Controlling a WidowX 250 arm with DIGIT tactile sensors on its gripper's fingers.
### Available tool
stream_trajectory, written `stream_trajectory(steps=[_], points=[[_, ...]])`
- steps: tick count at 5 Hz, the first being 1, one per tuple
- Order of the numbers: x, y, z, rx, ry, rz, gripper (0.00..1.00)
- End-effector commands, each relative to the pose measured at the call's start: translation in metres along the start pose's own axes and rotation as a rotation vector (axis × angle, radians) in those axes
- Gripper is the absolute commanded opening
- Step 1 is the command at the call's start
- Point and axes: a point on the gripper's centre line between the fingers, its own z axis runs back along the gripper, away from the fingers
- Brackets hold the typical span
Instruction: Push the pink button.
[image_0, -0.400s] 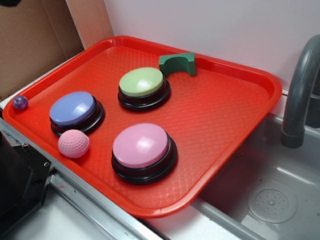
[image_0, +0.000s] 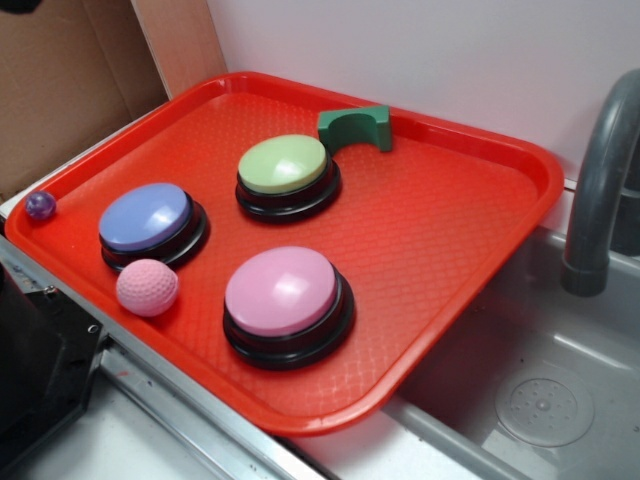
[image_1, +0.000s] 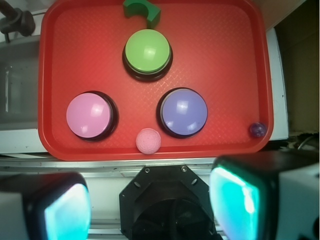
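Note:
The pink button (image_0: 282, 290) has a glossy pink dome on a black base and sits at the front of the red tray (image_0: 450, 210). In the wrist view the pink button (image_1: 89, 115) lies at the tray's left front. My gripper (image_1: 150, 207) is open and empty, high above the robot base, short of the tray's near edge. Its two fingers (image_1: 235, 197) stand wide apart at the bottom of the wrist view. The gripper does not show in the exterior view.
A blue-lilac button (image_0: 146, 217), a green button (image_0: 283, 165), a pink dimpled ball (image_0: 147, 287), a small purple ball (image_0: 40, 205) and a green arch block (image_0: 356, 126) are on the tray. A sink (image_0: 540, 400) with a grey faucet (image_0: 600, 190) lies to the right.

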Motion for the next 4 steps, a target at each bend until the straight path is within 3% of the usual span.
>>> stream_trajectory(steps=[1, 2, 3, 4], points=[[0.040, -0.096, -0.088, 0.200, -0.118, -0.304, 1.00], [0.050, -0.121, -0.128, 0.109, -0.120, -0.404, 1.00], [0.035, -0.118, -0.147, 0.077, -0.082, -0.370, 1.00], [0.030, -0.096, -0.155, 0.051, -0.046, -0.236, 1.00]])
